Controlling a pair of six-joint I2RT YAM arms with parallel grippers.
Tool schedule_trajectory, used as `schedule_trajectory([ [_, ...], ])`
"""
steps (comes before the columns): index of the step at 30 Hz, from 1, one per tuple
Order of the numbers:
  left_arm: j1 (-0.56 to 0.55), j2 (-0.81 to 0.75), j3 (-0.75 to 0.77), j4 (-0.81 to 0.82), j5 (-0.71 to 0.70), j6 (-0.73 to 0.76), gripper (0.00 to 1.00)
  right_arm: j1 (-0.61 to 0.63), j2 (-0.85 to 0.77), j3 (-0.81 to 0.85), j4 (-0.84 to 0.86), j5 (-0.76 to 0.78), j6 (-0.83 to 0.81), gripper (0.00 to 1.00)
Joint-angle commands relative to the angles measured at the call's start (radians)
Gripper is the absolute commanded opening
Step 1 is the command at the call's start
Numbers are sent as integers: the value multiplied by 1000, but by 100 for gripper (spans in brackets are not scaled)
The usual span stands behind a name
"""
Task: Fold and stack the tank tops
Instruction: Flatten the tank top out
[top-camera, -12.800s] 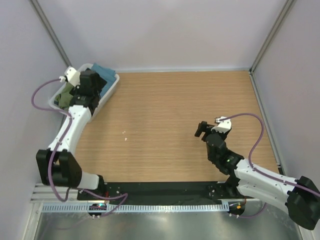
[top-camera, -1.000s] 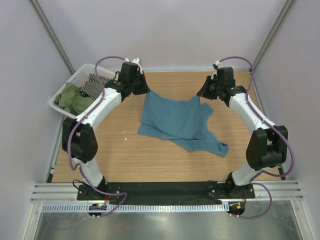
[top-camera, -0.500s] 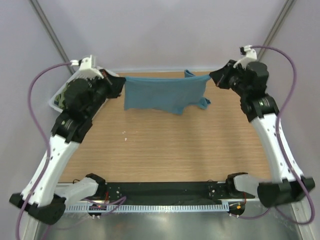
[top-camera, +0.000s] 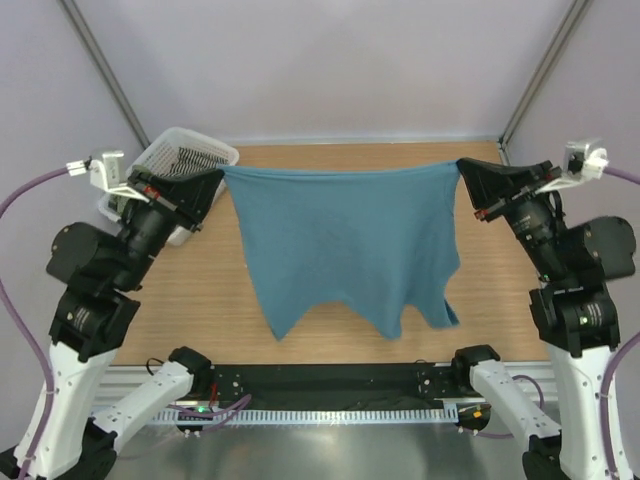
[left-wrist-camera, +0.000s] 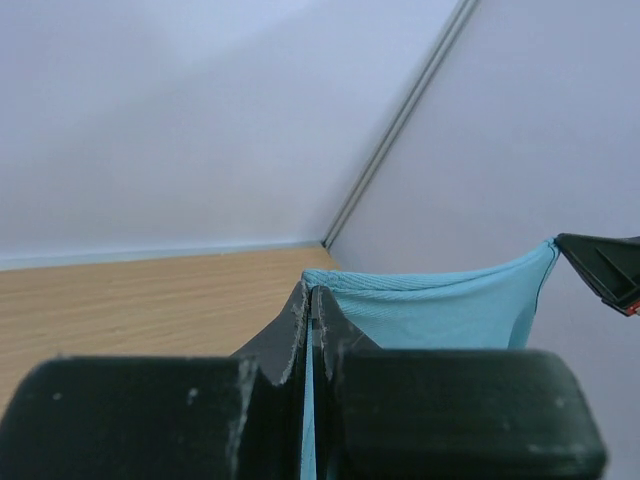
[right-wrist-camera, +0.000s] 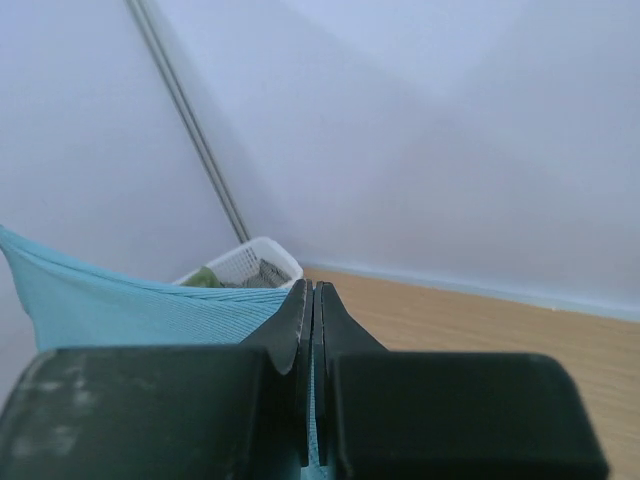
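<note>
The teal-blue tank top hangs spread in the air above the table, its top edge stretched taut between both arms. My left gripper is shut on its left corner, and the cloth runs away to the right from the clamped fingers. My right gripper is shut on the right corner, with teal cloth stretching left from its jaws. The lower hem hangs in uneven points near the table's front. A green garment, possibly the other tank top, shows in the basket.
A white mesh basket stands at the table's back left, mostly hidden behind my left arm, with a striped dark cloth in it. The wooden table is walled by pale panels on three sides.
Both arms have lifted. The teal top, first lying in the basket and then held at the back, now hangs spread wide and higher.
</note>
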Motion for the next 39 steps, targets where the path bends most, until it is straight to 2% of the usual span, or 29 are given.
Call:
schedule_trajectory([
  [1,3,76,-22,43,-62,-34,0,-5,129,59,-82,65,-26,1],
  [4,3,139,-56,54,-119,-54,0,-5,281,102,-154,96,-28,1],
  [7,4,223,-115,79,-163,-80,0,-5,440,82,-150,65,-11,1],
  [12,18,365,-310,241,-240,-139,0,-7,599,-74,14,88,56,1],
  [14,44,482,-362,328,-247,-175,0,-5,700,-85,89,96,76,1],
  [19,111,763,-307,398,-250,-223,0,-5,965,58,161,72,95,2],
  [22,133,916,-205,419,-248,-215,0,-5,1114,196,162,111,103,1],
  [23,136,988,-128,413,-250,-208,0,-5,1175,239,151,139,101,1],
  [24,139,1020,-87,406,-247,-188,0,-7,1206,322,145,147,103,6],
  [25,145,1051,-45,393,-248,-180,0,-7,1232,361,125,150,103,35],
  [26,151,1086,48,329,-247,-180,5,-7,1255,399,102,150,101,56],
  [27,156,1134,93,282,-240,-180,45,-7,1280,451,80,154,93,71],
  [28,161,1148,128,245,-231,-169,59,-7,1277,458,48,160,92,87],
  [30,162,1139,139,201,-236,-165,76,-5,1230,420,28,183,72,88],
  [34,159,998,43,182,-221,-171,79,-7,1078,263,-13,223,67,72],
  [37,133,882,-70,91,-214,-169,79,-4,942,111,-61,255,54,63],
  [39,113,825,-134,74,-193,-172,79,-4,873,-8,-84,338,44,62],
])
